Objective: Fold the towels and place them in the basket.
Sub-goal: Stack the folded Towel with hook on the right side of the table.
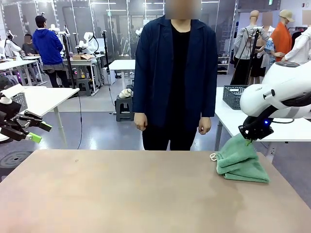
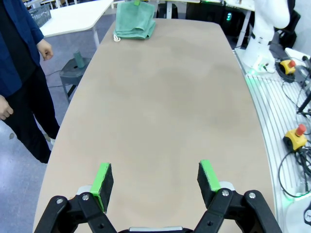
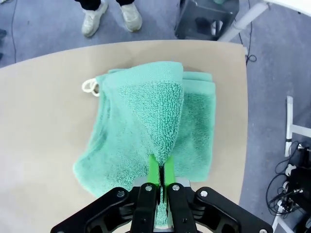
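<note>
Your table (image 1: 121,194) carries one folded mint towel (image 1: 240,162) near its far right corner, white loop (image 1: 213,157) at its edge. Your right gripper (image 3: 160,180) pinches a raised fold of it; your left gripper (image 2: 156,178) hangs spread and empty.

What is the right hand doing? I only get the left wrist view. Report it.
Observer: The right hand is shut on a fold of the towel.
Operator: Tell me whether the towel is off the table.
Observer: Only partly. The pinched fold rises to a peak, and the rest lies on the table.
Operator: Say how it's folded.
Observer: The right wrist view shows stacked layers along one edge, beneath the lifted fold.
</note>
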`<state>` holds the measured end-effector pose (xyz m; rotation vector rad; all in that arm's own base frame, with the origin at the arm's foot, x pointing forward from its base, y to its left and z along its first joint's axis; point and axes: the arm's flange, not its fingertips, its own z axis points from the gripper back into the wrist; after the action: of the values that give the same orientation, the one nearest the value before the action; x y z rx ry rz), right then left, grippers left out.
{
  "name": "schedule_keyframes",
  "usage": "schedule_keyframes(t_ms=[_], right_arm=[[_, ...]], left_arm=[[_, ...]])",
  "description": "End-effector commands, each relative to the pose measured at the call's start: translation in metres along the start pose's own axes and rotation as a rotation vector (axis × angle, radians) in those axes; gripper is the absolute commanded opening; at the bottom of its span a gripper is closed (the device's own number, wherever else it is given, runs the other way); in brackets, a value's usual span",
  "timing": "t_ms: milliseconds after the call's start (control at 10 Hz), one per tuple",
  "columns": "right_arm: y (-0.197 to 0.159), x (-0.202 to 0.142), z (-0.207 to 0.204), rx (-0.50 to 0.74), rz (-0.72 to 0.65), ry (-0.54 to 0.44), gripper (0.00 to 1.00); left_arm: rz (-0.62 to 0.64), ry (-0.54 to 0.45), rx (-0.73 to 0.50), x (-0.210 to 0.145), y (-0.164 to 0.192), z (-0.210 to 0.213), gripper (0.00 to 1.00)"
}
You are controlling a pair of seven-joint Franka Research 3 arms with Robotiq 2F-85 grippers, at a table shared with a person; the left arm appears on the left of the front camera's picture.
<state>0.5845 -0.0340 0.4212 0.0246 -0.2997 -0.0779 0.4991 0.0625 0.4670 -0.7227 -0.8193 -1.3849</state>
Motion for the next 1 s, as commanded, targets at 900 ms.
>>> schedule_keyframes(t_ms=[900], right_arm=[[-0.07,0.033,-0.066,0.109,0.001,0.102,0.04]], left_arm=[[-0.003,-0.005,0.002,0.002,-0.002,0.0,0.89]])
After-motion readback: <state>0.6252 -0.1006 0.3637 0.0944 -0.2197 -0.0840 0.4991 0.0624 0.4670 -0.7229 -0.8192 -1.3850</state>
